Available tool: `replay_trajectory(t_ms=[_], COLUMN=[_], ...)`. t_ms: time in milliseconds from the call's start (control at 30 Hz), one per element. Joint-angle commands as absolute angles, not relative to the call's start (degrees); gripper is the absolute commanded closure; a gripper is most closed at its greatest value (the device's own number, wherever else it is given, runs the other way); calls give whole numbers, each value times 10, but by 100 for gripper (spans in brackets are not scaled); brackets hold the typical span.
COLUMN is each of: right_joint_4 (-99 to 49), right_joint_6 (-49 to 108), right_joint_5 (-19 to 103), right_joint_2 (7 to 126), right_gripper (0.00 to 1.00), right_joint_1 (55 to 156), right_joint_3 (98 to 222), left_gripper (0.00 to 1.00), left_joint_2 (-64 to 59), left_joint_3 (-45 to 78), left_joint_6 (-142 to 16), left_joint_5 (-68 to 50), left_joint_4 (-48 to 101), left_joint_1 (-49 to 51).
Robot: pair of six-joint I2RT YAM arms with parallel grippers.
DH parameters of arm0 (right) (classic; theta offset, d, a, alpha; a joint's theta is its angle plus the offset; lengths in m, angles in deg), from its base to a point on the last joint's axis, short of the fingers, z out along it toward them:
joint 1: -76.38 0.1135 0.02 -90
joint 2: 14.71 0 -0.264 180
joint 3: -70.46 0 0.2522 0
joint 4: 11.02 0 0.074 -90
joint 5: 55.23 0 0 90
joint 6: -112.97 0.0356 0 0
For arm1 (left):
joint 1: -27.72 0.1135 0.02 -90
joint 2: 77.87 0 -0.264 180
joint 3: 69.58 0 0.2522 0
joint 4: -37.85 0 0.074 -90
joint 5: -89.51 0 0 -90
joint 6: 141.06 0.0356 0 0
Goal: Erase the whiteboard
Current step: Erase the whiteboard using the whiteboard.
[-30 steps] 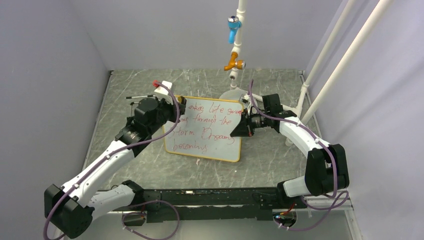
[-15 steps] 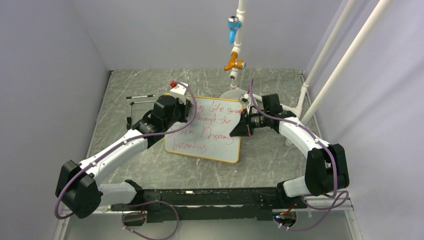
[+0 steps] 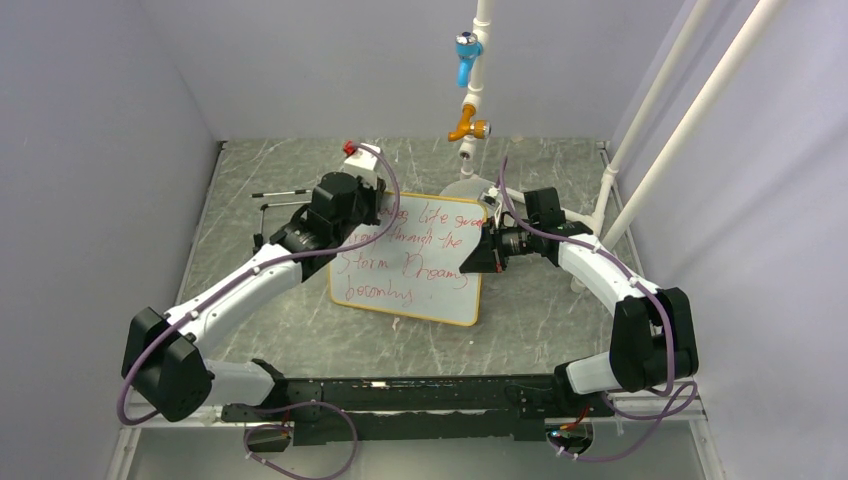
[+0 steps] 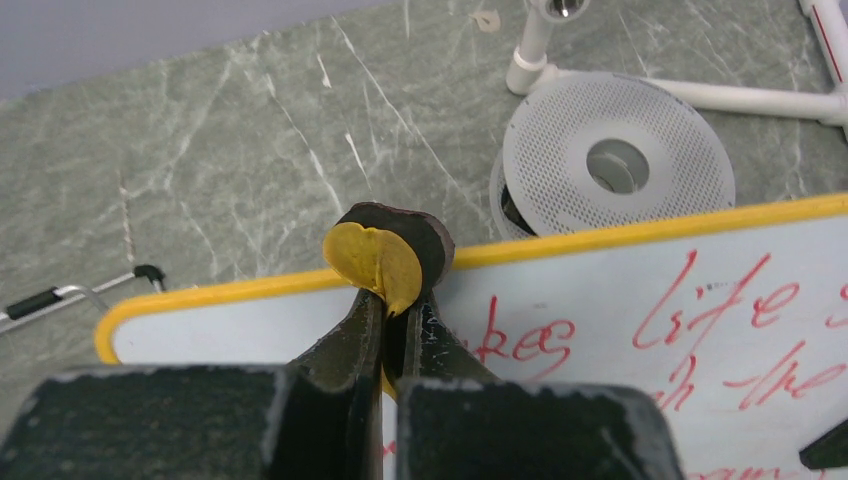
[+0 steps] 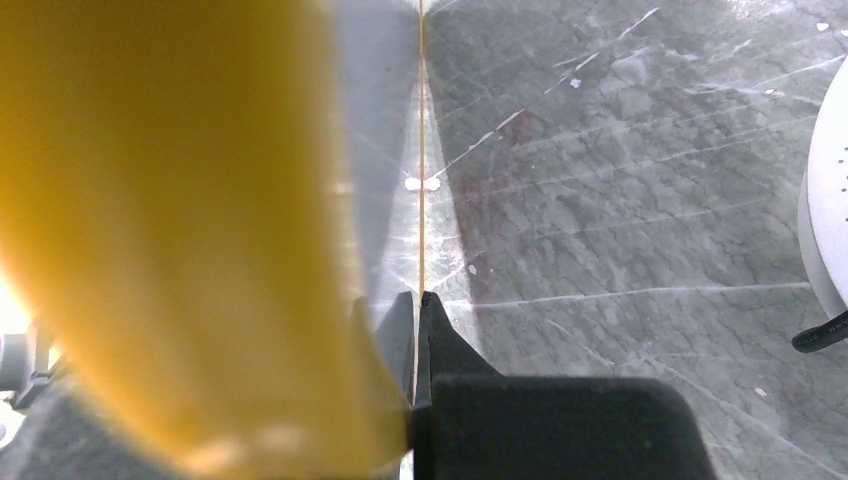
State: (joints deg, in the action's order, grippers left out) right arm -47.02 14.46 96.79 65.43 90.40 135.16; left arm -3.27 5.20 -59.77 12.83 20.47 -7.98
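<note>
The whiteboard is held up over the grey marble table, framed in yellow, with several lines of red handwriting. My left gripper is over the board's top left part, shut on a small round eraser with a yellow face and a black pad. The eraser sits at the board's upper frame, next to the first red word. My right gripper is at the board's right edge. In the right wrist view its jaws are shut on the thin edge of the board, seen edge-on.
A round perforated grey disc lies just beyond the board's top edge, by a white pipe foot. A hanging pipe with blue and orange valves is above it. Thin metal rods lie at the left. Slanted white poles stand at the right.
My left arm has swung from the board's left edge up and right to its top left part, carrying the eraser. The right arm and the board have stayed put.
</note>
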Motion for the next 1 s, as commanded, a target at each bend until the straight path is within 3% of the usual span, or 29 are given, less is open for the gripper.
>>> replay_trajectory(t_ms=[0,267,633,967], right_joint_4=[-442,-441,-445,-449], right_joint_6=[114,114,109,107], right_joint_5=[946,947,946,948], right_joint_2=[642,646,638,642], right_gripper=[100,100,100,100], right_joint_1=[906,906,905,906], right_joint_3=[1366,1366,1368,1371], left_gripper=[100,100,100,100], left_joint_2=[-50,-79,-31,-76], left_joint_3=[7,-73,73,-43], left_joint_6=[-631,-657,-613,-676], left_joint_5=[102,118,89,70], left_joint_4=[212,236,202,256], left_joint_1=[-98,-106,-59,-91])
